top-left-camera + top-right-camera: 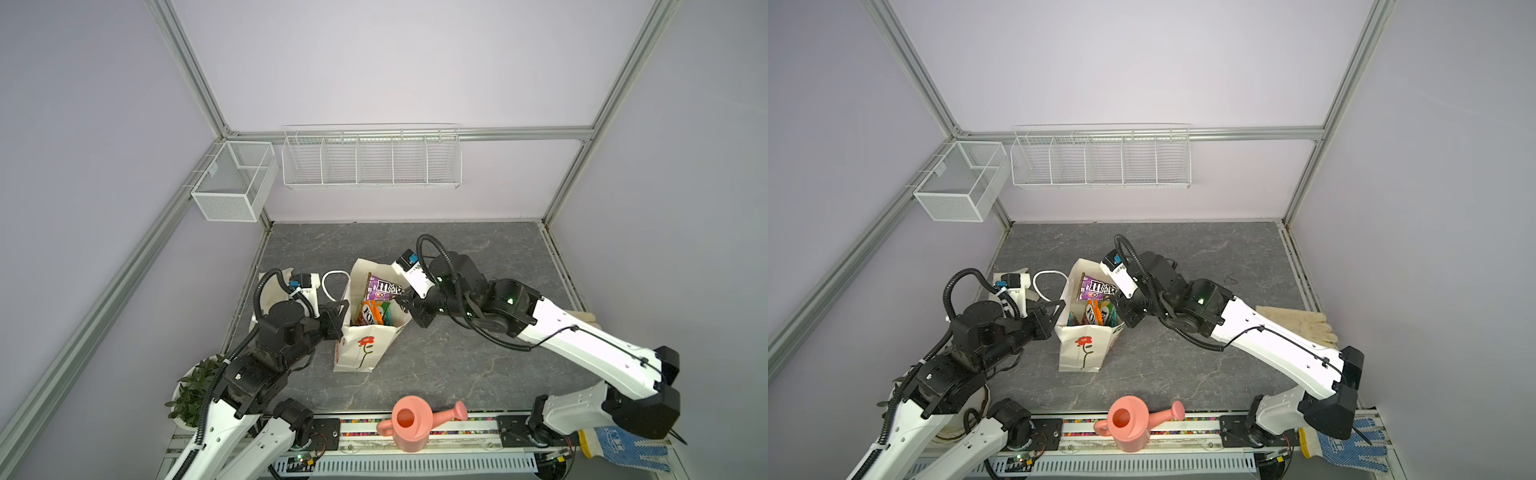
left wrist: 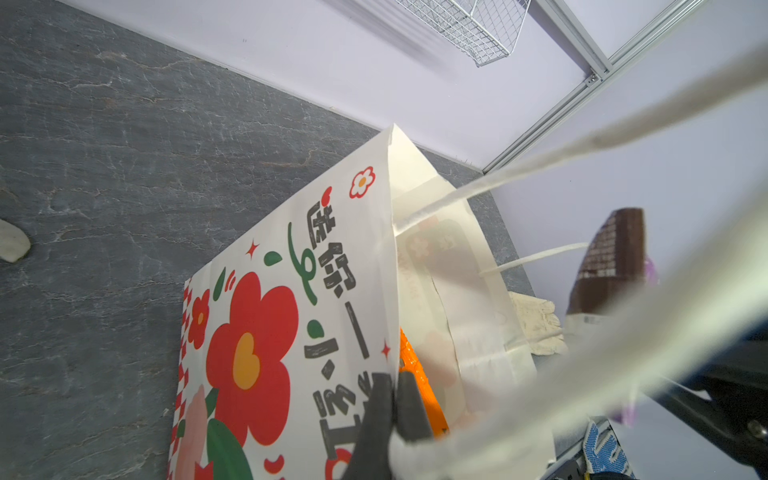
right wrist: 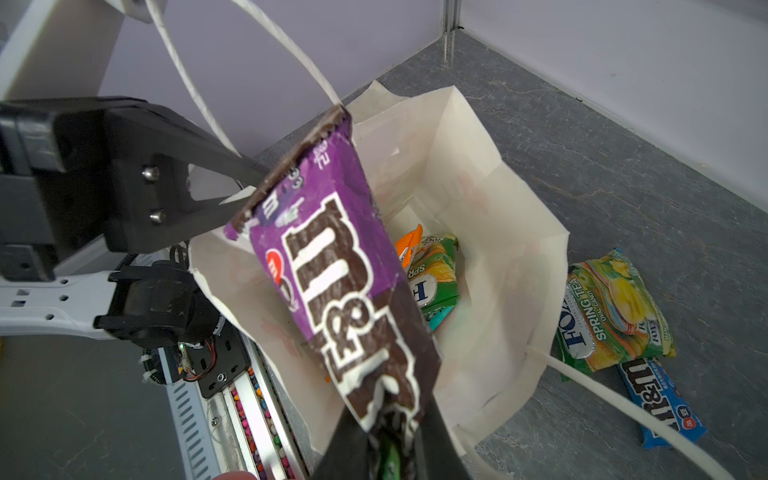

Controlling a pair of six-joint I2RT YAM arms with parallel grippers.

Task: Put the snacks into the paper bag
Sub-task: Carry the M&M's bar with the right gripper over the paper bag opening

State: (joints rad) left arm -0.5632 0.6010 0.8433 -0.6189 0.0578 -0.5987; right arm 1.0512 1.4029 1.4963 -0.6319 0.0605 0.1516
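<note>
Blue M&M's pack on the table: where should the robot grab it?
Probably from straight above, pinching across the narrow width of the blue M&M's pack near its free end: it lies flat, its other end beside the FOX'S bag.

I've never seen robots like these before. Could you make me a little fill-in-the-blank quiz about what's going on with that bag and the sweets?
1. The right tool grips a purple pack branded ____ over the bag's open mouth.
2. The left tool is shut on the rim of the paper bag, whose front shows a red ____.
3. Outside the bag, on the table, the blue pack lies next to a green-yellow packet branded ____.

Missing words: M&M's; flower; FOX'S.
</note>
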